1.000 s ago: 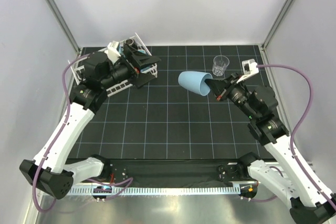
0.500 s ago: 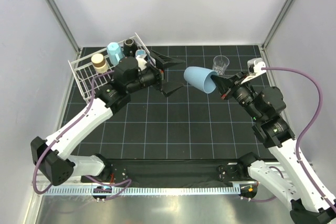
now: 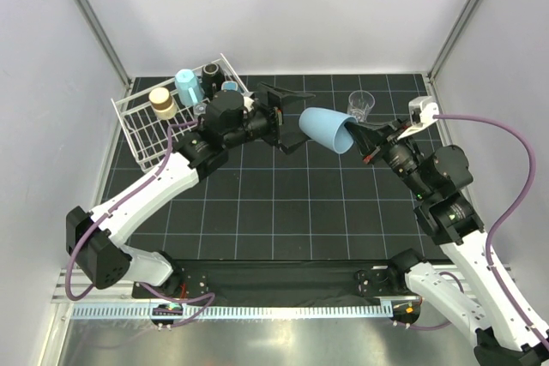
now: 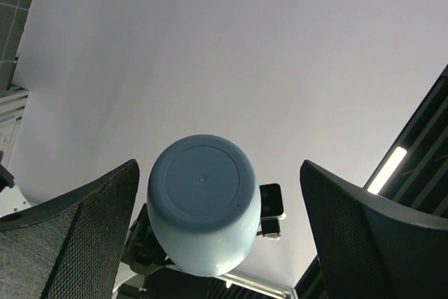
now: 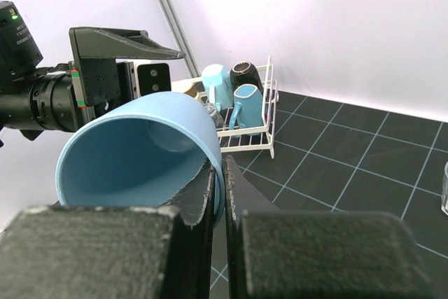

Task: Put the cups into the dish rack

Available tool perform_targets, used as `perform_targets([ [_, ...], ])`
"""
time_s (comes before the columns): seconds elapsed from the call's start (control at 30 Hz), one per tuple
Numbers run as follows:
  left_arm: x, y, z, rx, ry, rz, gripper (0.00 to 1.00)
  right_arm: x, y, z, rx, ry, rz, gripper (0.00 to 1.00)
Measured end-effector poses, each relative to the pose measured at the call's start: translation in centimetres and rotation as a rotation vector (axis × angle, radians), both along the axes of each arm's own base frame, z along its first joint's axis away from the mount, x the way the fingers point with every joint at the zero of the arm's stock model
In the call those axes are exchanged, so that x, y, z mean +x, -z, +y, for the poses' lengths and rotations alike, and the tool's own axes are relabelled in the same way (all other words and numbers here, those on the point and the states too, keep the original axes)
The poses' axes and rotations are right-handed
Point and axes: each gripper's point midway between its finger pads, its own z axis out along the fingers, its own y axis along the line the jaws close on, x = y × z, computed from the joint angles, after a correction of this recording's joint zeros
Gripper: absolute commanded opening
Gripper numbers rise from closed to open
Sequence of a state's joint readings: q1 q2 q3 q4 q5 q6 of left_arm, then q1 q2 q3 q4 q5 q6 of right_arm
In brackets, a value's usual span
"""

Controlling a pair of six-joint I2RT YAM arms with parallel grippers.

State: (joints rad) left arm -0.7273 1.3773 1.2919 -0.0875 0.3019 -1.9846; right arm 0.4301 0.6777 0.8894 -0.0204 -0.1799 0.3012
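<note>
My right gripper [image 3: 353, 136] is shut on the rim of the light blue tumbler [image 3: 324, 129] and holds it on its side above the mat, base toward the left arm. In the right wrist view one finger is inside the tumbler [image 5: 140, 152] and one outside, at the gripper [image 5: 225, 180]. My left gripper [image 3: 290, 117] is open, its fingers either side of the tumbler's base [image 4: 203, 204] without touching. The white dish rack [image 3: 141, 130] at the far left holds a brown cup [image 3: 161, 100], a light blue mug [image 3: 187, 85] and a black mug [image 3: 212, 70]. One clear glass [image 3: 360, 105] stands at the far right.
Grey walls close in the black gridded mat [image 3: 283, 203] on three sides. The rack [image 5: 255, 131] shows behind the tumbler with a light blue mug [image 5: 245, 106] and the black mug [image 5: 245, 73]. The left arm's wrist [image 5: 42, 96] is close on the left.
My left arm has swung right from the rack to the tumbler, gripper open. My right gripper has carried the tumbler a little further back.
</note>
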Motion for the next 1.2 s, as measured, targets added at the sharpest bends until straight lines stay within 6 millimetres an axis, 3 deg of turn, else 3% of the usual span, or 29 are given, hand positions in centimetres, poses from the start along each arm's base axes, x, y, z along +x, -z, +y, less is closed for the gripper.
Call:
perform_targets([
  [0.67, 0.1, -0.5, -0.2, -0.008, -0.012, -0.035, 0.67, 0.5, 0.3, 0.4, 0.009, -0.007, -0.004, 0.04],
  [1.03, 0.2, -0.8, -0.3, 0.004, -0.023, -0.087, 0.66, 1.2, 0.5, 0.6, 0.016, -0.002, 0.015, 0.04],
  [1.1, 0.3, -0.7, -0.3, 0.005, -0.028, -0.091, 0.61, 1.3, 0.6, 0.7, 0.016, -0.002, 0.02, 0.04],
  [1.2, 0.5, -0.5, -0.3, 0.001, -0.039, -0.096, 0.36, 1.4, 0.7, 0.7, 0.013, 0.0, 0.027, 0.05],
])
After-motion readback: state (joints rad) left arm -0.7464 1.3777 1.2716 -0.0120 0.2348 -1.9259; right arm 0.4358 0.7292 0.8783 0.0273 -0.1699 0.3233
